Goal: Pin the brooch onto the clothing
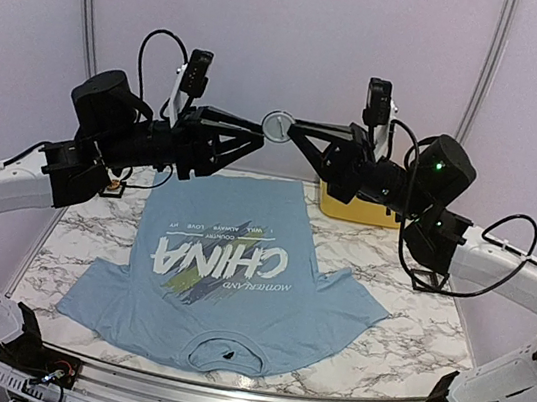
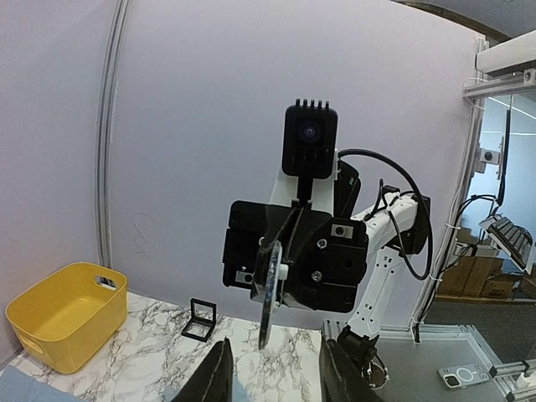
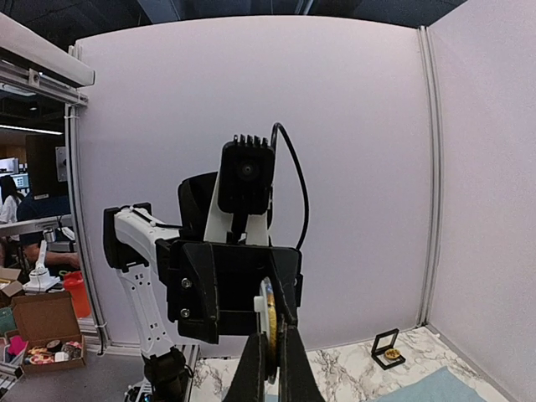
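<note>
The right gripper (image 3: 270, 360) had its fingers pinched close on a round, metallic disc brooch (image 3: 267, 311), held edge-on in the air. The left gripper (image 2: 275, 356) faced it with fingers partly open and gripping nothing, the brooch just beyond them. Well below, the light blue T-shirt with white "CHINA" lettering (image 1: 232, 307) lay flat on the marbled table (image 1: 412, 324). The brooch was up off the table; lowering and fastening it apparently remained.

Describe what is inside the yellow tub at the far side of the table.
In the left wrist view, the yellow tub shows bare inner walls and floor, nothing in it. Its near wall hides the floor just behind it.
</note>
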`<state>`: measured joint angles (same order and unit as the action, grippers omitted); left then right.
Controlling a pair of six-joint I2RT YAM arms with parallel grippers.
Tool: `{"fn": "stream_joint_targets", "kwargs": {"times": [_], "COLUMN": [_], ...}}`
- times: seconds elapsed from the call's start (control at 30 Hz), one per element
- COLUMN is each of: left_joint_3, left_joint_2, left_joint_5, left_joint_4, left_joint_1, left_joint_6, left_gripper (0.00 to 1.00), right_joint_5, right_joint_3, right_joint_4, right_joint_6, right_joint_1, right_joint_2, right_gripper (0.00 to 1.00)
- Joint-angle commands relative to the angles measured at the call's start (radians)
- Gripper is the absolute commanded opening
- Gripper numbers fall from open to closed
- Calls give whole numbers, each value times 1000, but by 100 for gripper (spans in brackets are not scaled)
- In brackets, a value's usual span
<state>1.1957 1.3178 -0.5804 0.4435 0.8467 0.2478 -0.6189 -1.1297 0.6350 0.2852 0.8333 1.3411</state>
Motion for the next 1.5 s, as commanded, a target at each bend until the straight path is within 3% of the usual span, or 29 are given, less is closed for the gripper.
{"fn": "stream_joint_targets", "kwargs": {"times": [0.0,0.4,0.7,0.83,0.87,0.97,1.03,1.3,1.47], "left_joint_3": [29,41,39,25,20,-7,-24,-35,-33], "left_joint_2": [9,20,25,14,9,-11,-22,-26,-26], "left_joint_5": [-13,72,81,88,94,107,109,113,113], "left_joint_4": [15,18,17,18,17,18,17,18,16], "left_joint_1": [7,31,49,51,51,51,54,72,75], "left_joint_6": [19,-12,-58,-71,-76,-102,-125,-183,-198], "left_gripper": [35,28,0,0,0,0,0,0,0], "right_joint_5": [-6,-29,-32,-38,-51,-94,-123,-124,-145], "right_joint_3": [-25,-37,-43,-60,-71,-99,-104,-182,-202], "right_joint_4": [29,11,-16,-73,-100,-160,-165,-287,-292], "right_joint_6": [-6,-10,-20,-43,-49,-48,-24,-16,-7], "right_joint_1": [7,7,8,6,4,-23,-46,-54,-47], "right_joint_2": [9,7,10,12,12,3,-5,47,67], "right_gripper": [0,0,0,0,7,47,60,63,52]}}
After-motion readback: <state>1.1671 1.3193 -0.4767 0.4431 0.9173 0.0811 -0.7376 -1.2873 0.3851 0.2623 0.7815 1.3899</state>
